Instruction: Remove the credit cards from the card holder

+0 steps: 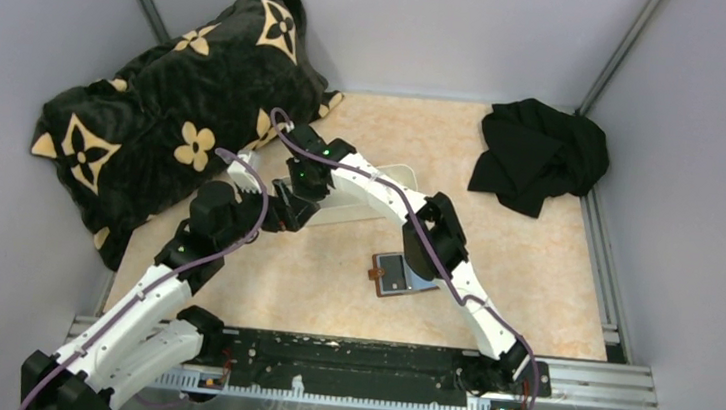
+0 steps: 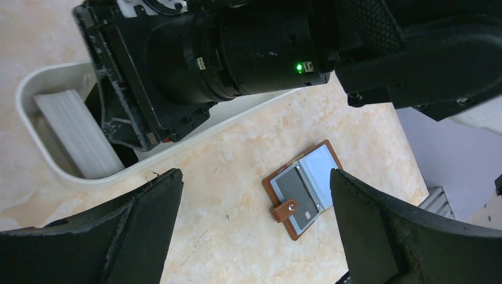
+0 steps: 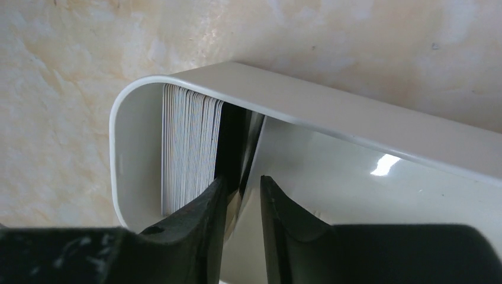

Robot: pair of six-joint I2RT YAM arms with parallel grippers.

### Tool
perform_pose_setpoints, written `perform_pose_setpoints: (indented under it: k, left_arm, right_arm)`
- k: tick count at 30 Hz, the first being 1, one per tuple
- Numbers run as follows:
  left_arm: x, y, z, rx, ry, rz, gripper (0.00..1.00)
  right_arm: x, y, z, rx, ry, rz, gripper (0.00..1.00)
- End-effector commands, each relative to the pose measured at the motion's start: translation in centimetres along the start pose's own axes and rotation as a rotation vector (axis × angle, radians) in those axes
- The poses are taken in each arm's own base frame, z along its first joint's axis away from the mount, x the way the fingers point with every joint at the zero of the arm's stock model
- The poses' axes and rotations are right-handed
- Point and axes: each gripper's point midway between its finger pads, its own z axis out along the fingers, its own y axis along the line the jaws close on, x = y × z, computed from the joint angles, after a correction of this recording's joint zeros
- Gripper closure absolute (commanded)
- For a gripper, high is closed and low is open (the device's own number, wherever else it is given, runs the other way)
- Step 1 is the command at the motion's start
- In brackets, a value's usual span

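The left fingers (image 2: 142,236) are wide open and hold nothing. The card holder (image 2: 302,189) lies unfolded on the desk (image 2: 225,177) below, between them, with a grey card (image 2: 291,188) in its pocket. The right fingers (image 3: 201,225) are slightly apart inside the white tray (image 3: 308,106). A thin card (image 3: 251,148) stands between them, beside a white stack (image 3: 189,148).

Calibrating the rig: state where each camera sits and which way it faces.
Top: fixed above and behind the bases, looking down on the table; left arm, right arm, wallet and tray show.
Left wrist: looks down past the wide-open left fingers at the wallet and tray end; the right arm crosses the top.
Right wrist: looks into the tray end at a white stack; the right fingers, slightly parted, show.
Shared: both wrist views show the tray end and stack; top and left wrist show the wallet.
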Motion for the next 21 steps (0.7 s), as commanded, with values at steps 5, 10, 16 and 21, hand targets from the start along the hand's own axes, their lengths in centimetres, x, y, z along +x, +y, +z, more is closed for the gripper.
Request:
perform_pose_setpoints:
  k: [5,10,16,21]
  left_arm:
    - [0.7,-0.6,0.5,0.042,0.028,-0.014,0.00]
    - [1.1,-0.5,0.7,0.041,0.039,-0.023,0.00]
    - [1.3,-0.5,0.8,0.045,0.044,-0.025,0.00]
    - [1.4,-0.6,0.9,0.054,0.048,-0.029,0.00]
  right_arm:
    - [-2.0,3.3,-2.1,-0.071,-0.096,-0.025,0.65]
    - [-2.7,3.9,-3.4,-0.103,-0.120,-0.033,0.65]
    - [-2.8,4.8,-3.8,-0.132,-0.128,-0.031,0.66]
    - [-3.3,5.3,-4.6,-0.147,-0.151,-0.027,0.67]
